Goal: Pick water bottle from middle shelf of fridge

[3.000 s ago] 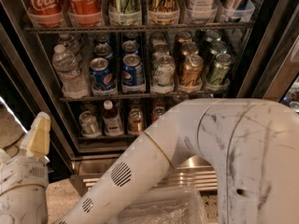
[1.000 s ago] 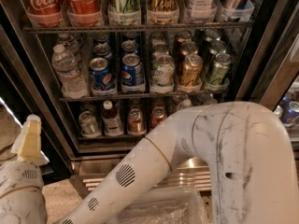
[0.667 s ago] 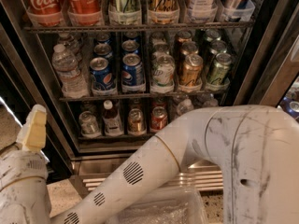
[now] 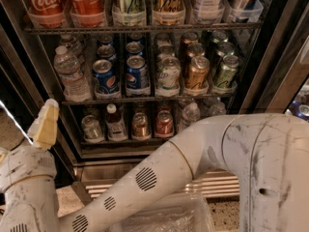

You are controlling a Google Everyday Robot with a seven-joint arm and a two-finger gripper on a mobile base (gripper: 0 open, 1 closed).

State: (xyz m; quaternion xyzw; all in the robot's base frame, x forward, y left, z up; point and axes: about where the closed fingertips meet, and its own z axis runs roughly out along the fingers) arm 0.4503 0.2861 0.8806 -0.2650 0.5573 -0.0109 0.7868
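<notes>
at lower left, outside the fridge (image 4: 273,57), the gripper (image 4: 46,122) sat pointing up, its cream tip level with the lower shelf and in front of the dark left door frame. it was open. it was touching nothing and had no hold on anything.

water bottle (image 4: 70,74) stood upright at the far left end of the middle shelf (image 4: 145,99), white cap on, with a second bottle right behind it. relative to the gripper it was above and slightly to the right, further back inside the fridge, well apart, with the shelf's front rail between them.

just right of the bottle were two pepsi cans (image 4: 104,76), then a pale green-label can (image 4: 168,74), a gold can (image 4: 196,74) and a green can (image 4: 224,71) along the same rail. coca-cola cans (image 4: 41,1) sat on the rack above. on the lower shelf a small white-capped bottle (image 4: 114,122) stood among cans.

robot arm (image 4: 193,163) swept across the bottom from right to left, covering the fridge base and part of the lower shelf. crinkled clear plastic (image 4: 164,216) lay at the bottom edge.
</notes>
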